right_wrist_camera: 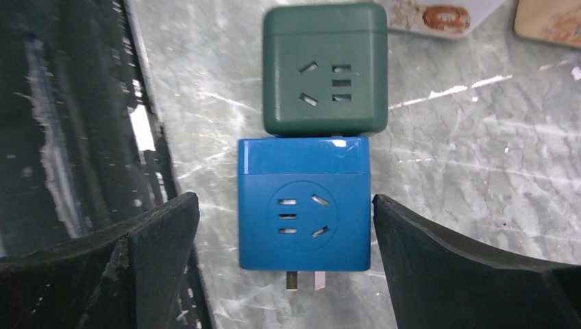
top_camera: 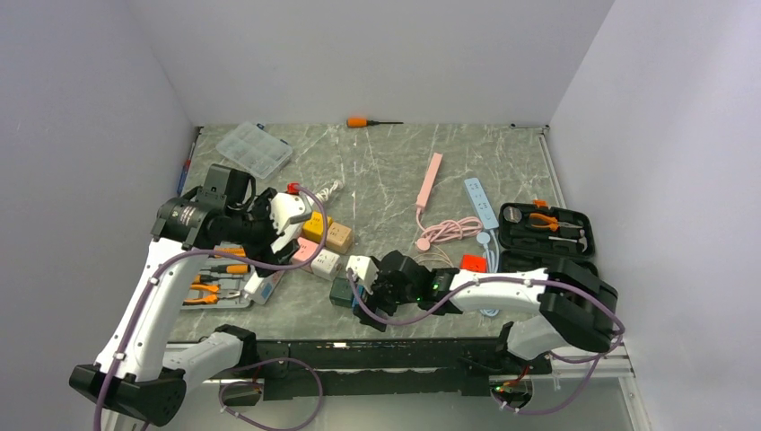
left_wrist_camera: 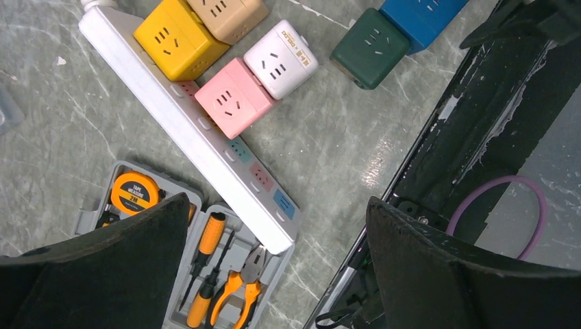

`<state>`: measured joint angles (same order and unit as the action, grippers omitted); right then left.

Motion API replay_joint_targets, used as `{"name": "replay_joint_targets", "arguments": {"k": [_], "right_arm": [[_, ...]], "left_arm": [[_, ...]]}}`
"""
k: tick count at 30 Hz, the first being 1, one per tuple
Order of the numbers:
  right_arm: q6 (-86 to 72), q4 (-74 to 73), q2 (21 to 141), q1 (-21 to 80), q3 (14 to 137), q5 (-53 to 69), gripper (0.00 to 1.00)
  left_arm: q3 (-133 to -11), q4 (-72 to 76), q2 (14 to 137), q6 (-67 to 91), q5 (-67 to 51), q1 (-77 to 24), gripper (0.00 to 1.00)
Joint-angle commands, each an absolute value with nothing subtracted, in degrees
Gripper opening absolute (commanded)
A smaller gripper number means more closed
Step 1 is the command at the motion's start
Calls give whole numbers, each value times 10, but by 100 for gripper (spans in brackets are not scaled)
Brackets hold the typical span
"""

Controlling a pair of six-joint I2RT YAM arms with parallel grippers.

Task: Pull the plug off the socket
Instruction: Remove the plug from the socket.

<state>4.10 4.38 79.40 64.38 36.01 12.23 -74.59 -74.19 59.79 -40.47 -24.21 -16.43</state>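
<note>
A grey-green marble-patterned table (top_camera: pixel 386 171) carries everything. At its far edge lies an orange-handled screwdriver (top_camera: pixel 370 121), and towards the far left corner a clear plastic compartment box (top_camera: pixel 255 149). On the left, a long white power strip (left_wrist_camera: pixel 185 130) with pastel panels runs diagonally. A yellow cube adapter (left_wrist_camera: pixel 179 38) and a pink cube adapter (left_wrist_camera: pixel 234 96) touch its side, with a tan cube adapter (left_wrist_camera: pixel 229 15) and a white cube adapter (left_wrist_camera: pixel 291 58) just beside them. A grey tool tray (left_wrist_camera: pixel 91 221) of orange-handled tools sits against the strip's near end. Near the middle, a dark green cube adapter (right_wrist_camera: pixel 322 68) touches a blue cube adapter (right_wrist_camera: pixel 305 212). To the right lie a slim pink power strip (top_camera: pixel 430 180), a white-and-blue power strip (top_camera: pixel 480 202) and an open black tool case (top_camera: pixel 574 220).
</note>
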Motion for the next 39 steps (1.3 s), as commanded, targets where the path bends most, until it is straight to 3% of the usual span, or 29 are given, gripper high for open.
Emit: {"name": "replay_joint_targets", "arguments": {"k": [1, 11, 16, 19, 25, 39], "right_arm": [[61, 37, 837, 649, 391, 48, 100], [85, 91, 893, 648, 390, 29, 97], [72, 112, 906, 649, 389, 39, 86], [65, 107, 918, 648, 393, 47, 69], [44, 85, 941, 656, 405, 39, 2], [85, -58, 755, 688, 459, 39, 0]], "left_arm": [[-771, -742, 600, -409, -265, -162, 99], [-736, -713, 574, -416, -280, -162, 100], [-705, -697, 548, -435, -318, -162, 99], [-677, -678, 514, -455, -335, -162, 99], [-645, -679, 494, -497, -328, -162, 99], [-612, -639, 458, -619, -497, -172, 99]]}}
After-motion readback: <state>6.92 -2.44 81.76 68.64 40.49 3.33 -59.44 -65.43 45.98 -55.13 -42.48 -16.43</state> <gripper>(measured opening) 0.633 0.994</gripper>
